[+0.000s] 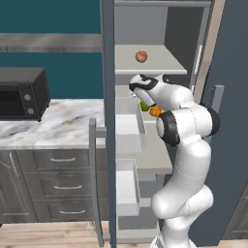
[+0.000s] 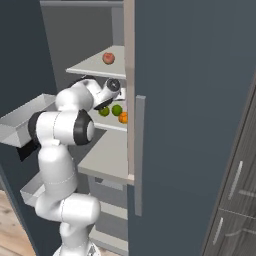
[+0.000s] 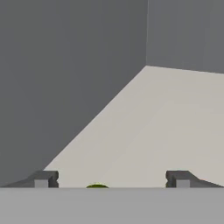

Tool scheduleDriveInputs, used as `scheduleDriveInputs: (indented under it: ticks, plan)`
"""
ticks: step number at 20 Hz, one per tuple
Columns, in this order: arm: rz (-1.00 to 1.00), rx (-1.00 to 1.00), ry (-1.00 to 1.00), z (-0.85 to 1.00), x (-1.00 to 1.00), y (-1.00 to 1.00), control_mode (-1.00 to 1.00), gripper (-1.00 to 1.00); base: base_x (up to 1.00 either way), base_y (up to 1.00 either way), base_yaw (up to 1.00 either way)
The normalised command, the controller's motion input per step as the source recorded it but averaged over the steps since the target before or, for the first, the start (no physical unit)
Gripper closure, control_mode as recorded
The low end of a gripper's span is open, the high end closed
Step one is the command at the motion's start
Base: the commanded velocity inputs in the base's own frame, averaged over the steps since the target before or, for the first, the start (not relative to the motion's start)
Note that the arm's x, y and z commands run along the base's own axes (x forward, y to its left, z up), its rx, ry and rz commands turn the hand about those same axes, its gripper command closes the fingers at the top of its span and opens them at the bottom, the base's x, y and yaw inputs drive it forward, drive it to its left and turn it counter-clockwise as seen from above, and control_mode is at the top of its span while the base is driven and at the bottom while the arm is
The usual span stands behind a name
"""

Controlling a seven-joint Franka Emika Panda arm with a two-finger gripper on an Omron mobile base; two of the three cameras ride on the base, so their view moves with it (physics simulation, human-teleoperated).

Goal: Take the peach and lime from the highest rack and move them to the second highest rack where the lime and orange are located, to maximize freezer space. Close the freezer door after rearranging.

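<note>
Up front, big stuff first:
freezer: tall grey cabinet, door (image 2: 190,100) swung open, its handle (image 2: 139,155) facing the right base cam
counter: marble top (image 1: 58,126) left of the freezer w/ grey drawers (image 1: 63,181) under it
microwave: black box (image 1: 22,93) sitting on that counter, far left
arm: white Panda, elbow (image 1: 186,123) in front of the shelves, wrist reaching in at 2nd rack level
top rack: pale shelf (image 2: 92,64), highest one
2nd rack: shelf (image 2: 117,125) right below, arm's hand is over it
door bins: white trays (image 1: 127,128) on the inside of the left door, one more lower down
gripper (image 3: 111,178): fingers spread wide apart, nothing clamped btw them; hand cam looks along bare shelf floor into the back corner
peach (image 1: 141,56): on the top rack, alone, well apart from the hand
orange (image 1: 155,111): on 2nd rack, just beside the wrist
limes: two green ones (image 2: 117,110) and (image 2: 104,112) on 2nd rack near the orange; left base cam shows 1 (image 1: 144,106) peeking by the wrist
green sliver (image 3: 97,186): low btw the fingertips in hand cam, prob a lime, can't tell which
</note>
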Motion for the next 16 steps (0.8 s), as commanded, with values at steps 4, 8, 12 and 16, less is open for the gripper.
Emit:
scheduleDriveInputs:
  ticks: [4,8,12,16]
  plan:
    - [0.00,0.00,-0.03,0.18,-0.48,0.00,-1.00,-1.00,0.00,0.00,0.00]
    - [0.00,0.00,0.00,0.23,-0.68,-0.04,-1.00,-1.00,0.00,0.00,0.00]
    - [0.00,-0.02,0.08,0.32,-0.83,-0.23,-1.00,-1.00,0.00,0.00,0.00]
    - [0.00,-0.01,0.17,0.70,-0.91,-0.32,-1.00,-1.00,0.00,0.00,0.00]
